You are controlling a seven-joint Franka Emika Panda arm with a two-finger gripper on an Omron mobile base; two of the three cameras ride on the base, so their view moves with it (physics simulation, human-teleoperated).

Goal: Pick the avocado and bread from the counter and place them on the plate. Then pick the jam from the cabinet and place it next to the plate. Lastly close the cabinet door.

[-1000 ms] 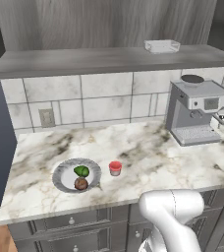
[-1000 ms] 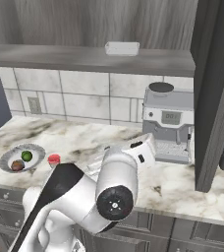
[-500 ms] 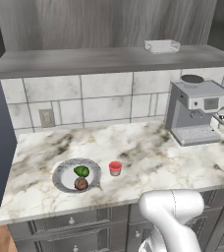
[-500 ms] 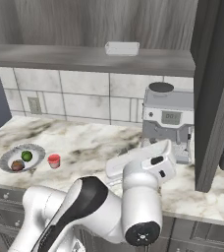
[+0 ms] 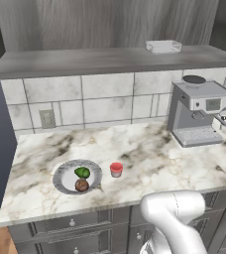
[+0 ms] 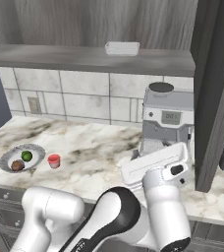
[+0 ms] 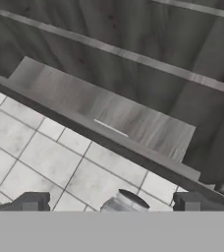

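With the avocado [image 5: 82,172] and bread [image 5: 82,185] sitting on the plate [image 5: 63,179] and the jam [image 5: 116,169] just beside it, only the cabinet door [image 6: 217,93] seems left. The gripper [image 7: 111,202] stands wide and empty, aimed up at the shelf, likely readying to push it.

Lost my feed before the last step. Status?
Gripper open, empty. Avocado and bread on plate, jam beside it. Cabinet door not yet closed.

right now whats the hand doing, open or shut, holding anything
Hand: open, its fingertips set wide apart with nothing between them, pointed up toward the cabinet shelf.
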